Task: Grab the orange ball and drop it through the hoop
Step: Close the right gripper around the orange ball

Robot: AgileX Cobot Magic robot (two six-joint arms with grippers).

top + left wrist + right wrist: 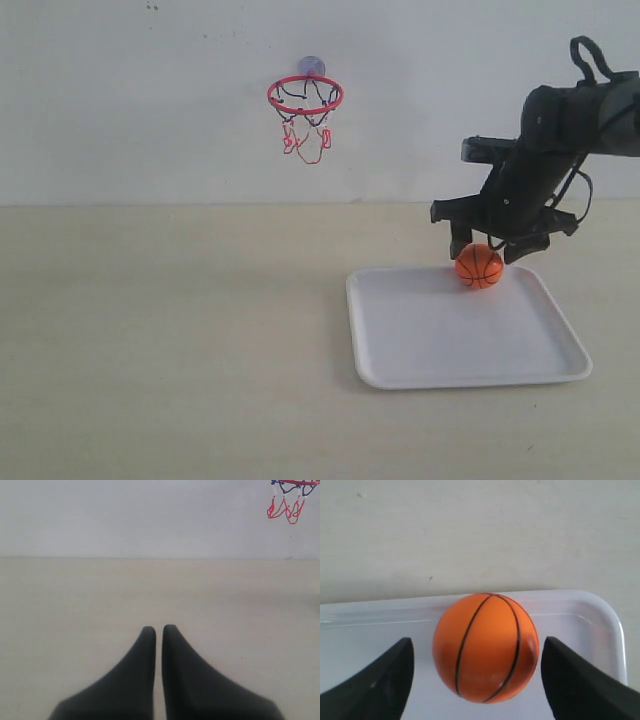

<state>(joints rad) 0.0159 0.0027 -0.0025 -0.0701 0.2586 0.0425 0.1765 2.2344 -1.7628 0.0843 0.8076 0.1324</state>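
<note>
The ball (486, 647) lies on the tray (400, 340), close against the tray's rim on the wall side. The right claw (478, 640) is spread wide around it, one finger on each side with a gap showing at both, so nothing is gripped yet. The main risk is the closing itself. The ball is round and glossy, and if one finger meets it before the other it will likely roll along the tray or pop out over the low rim onto the desk (150, 350). Fingers that close below or above the ball's widest part could squirt it up or down instead of holding it. The rim is close too, so a claw set too low might catch the tray and drag it. The hoop (305, 95) hangs on the wall, high above the tray and well apart from it, which means a long carry. A weak pinch could let the ball slip on the way, and a release off the ring's centre would probably bounce it off the ring. The left claw (159, 628) is clenched on nothing, away from the tray, and looks out of harm's way.
</note>
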